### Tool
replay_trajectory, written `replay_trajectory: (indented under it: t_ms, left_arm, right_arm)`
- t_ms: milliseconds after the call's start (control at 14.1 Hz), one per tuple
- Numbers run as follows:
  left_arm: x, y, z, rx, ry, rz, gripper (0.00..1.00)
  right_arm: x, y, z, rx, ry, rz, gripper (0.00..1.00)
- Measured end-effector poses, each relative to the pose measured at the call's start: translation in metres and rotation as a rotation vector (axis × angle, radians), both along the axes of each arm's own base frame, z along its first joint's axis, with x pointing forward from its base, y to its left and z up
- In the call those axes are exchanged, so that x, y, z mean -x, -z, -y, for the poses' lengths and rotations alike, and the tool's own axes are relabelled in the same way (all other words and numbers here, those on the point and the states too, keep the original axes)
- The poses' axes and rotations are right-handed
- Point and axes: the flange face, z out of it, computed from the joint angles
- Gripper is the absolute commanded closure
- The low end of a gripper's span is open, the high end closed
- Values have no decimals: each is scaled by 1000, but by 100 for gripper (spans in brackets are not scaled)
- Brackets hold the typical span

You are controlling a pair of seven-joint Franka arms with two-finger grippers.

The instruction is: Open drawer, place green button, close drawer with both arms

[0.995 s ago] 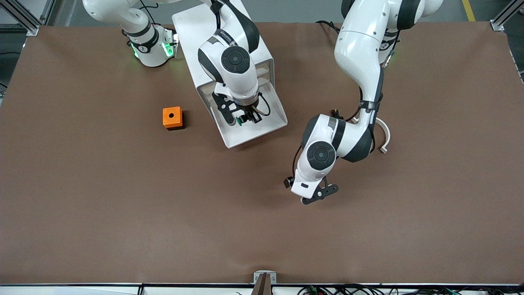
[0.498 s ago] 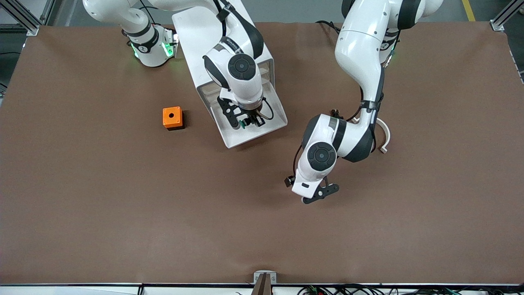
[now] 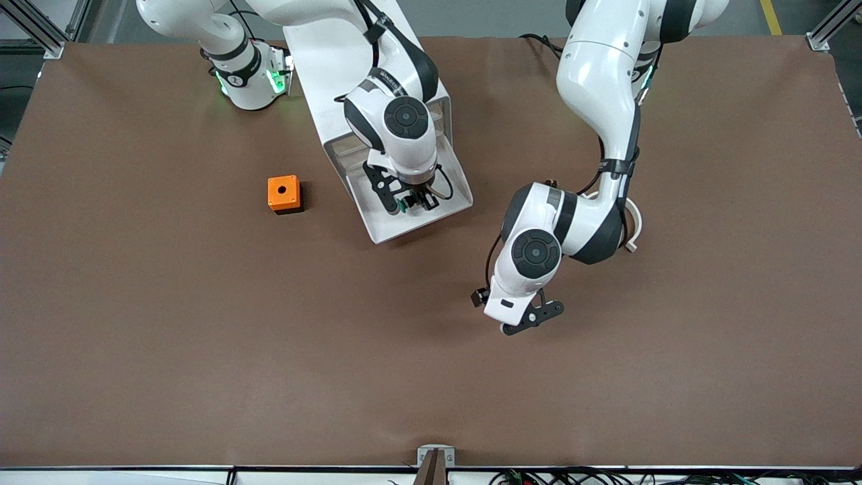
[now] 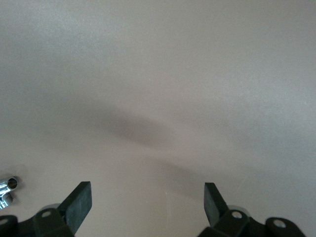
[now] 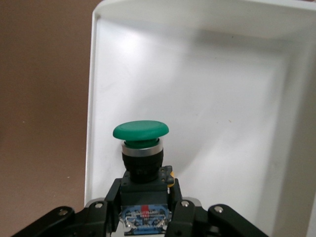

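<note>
Front view: the drawer stands pulled out of the white cabinet, its front lip toward the front camera and its low side walls fencing a shallow white floor. Bare brown table spreads wide to either side and in front of it. An orange cube sits apart from the drawer, toward the right arm's end of the table. The right gripper is over the drawer's floor, inside its walls, with the button clamped between its fingers. The left gripper is over open table, well apart from the drawer and toward the left arm's end; a white curved piece lies partly hidden under that arm.

Left wrist view: the left gripper has its two black fingers spread wide with nothing between them, only plain table surface beneath.

Right wrist view: the right gripper is closed on the button by its black-and-blue body, green cap pointing away from the wrist. Under it is the drawer's white floor; one side wall runs just beside the button, with brown table past that wall, and there is more room toward the drawer's other wall.
</note>
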Motion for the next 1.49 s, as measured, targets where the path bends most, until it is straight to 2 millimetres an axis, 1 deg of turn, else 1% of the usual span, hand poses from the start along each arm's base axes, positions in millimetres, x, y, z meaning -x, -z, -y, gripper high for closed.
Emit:
replay_trajectory:
  t_ms: [284, 853, 1493]
  left_arm:
    - [0, 1, -1, -2, -1, -3, 0]
    - [-1, 2, -4, -4, -5, -6, 0]
    - [0, 3, -3, -4, -3, -8, 0]
  right_arm:
    - [-3, 9, 2, 11, 6, -4, 100]
    - [-14, 20, 4, 22, 18, -3, 100]
    - [-16, 23, 6, 26, 22, -5, 100]
